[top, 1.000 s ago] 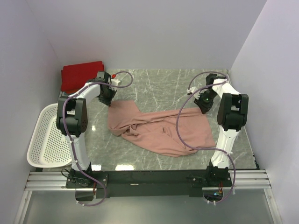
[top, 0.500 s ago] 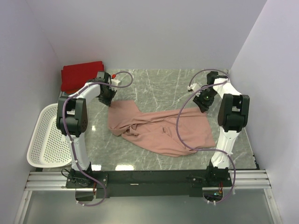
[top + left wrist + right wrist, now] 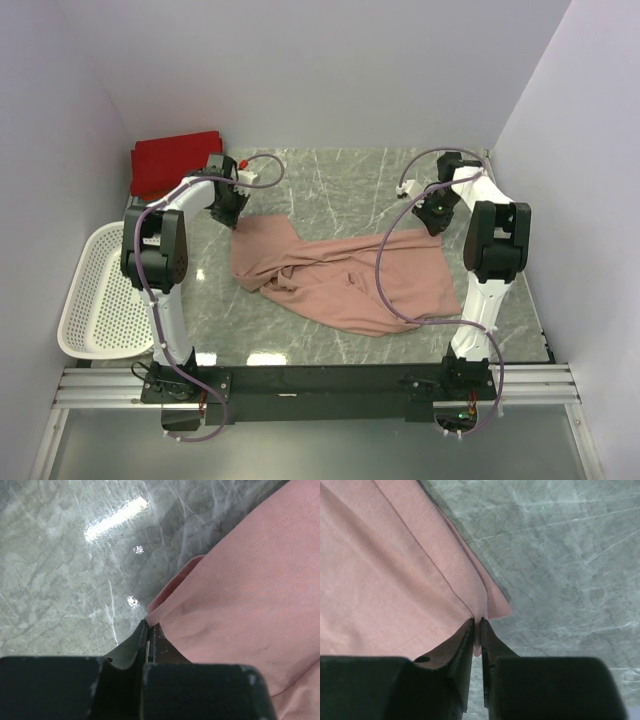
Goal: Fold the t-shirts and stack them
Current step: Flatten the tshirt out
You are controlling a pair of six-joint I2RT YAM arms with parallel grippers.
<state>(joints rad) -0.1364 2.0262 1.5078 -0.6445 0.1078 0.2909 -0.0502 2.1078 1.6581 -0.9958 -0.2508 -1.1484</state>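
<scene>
A large dusty-pink t-shirt lies crumpled across the grey marble table. My left gripper is shut on its far left corner; in the left wrist view the pink cloth is pinched at the fingertips. My right gripper is shut on its far right corner; the right wrist view shows the hemmed pink edge clamped between the jaws. A folded bright red t-shirt lies at the far left corner. A sliver of a teal shirt is in view under it.
A white perforated basket stands off the table's left edge. The purple walls close in on the left, far and right sides. Purple cables loop over both arms. Bare marble lies between the grippers.
My right gripper has moved slightly away toward the far wall, drawing its corner of the pink shirt with it. The left gripper has held still.
</scene>
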